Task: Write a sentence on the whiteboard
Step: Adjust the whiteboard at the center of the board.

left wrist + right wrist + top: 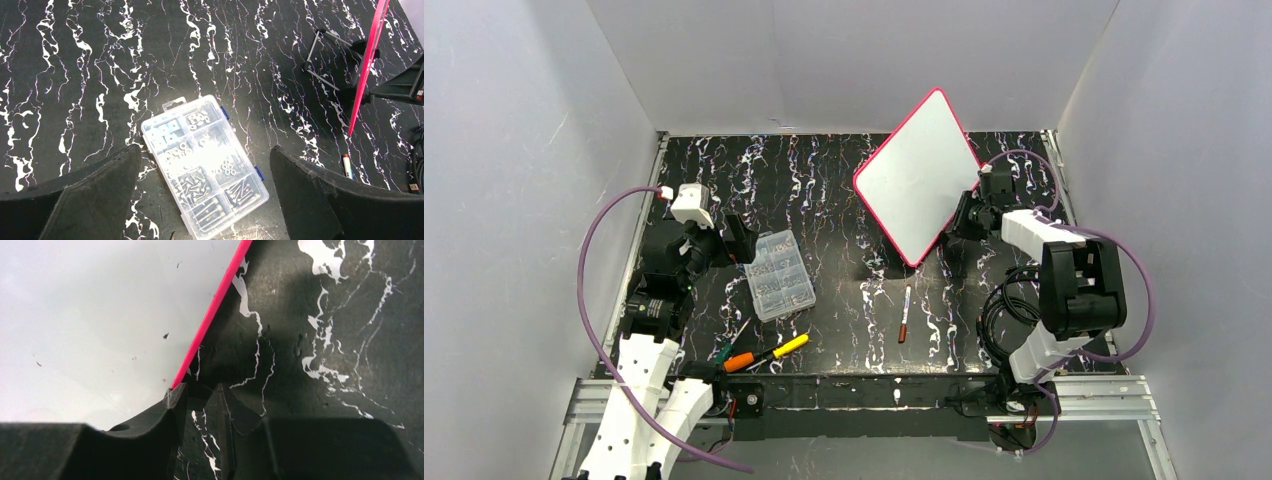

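Observation:
The whiteboard (pixel 919 175), white with a pink-red rim, stands tilted up on one corner at the back right. It appears edge-on in the left wrist view (pixel 367 65). Its face is blank, so no sentence shows. My right gripper (pixel 961 215) is at its lower right edge. In the right wrist view the rim (pixel 210 320) runs down to my left fingertip (pixel 172 397), and the jaws (pixel 200 390) are partly open at the board's edge. My left gripper (pixel 205 148) hangs wide open and empty. A marker (pixel 905 313) lies on the table.
A clear organizer box (pixel 779 275) of screws lies below my left gripper (pixel 742 240). Yellow- and orange-handled tools (pixel 764 353) lie near the front edge. A black wire stand (pixel 325 55) sits by the board. White walls close in the dark marbled table (pixel 824 180).

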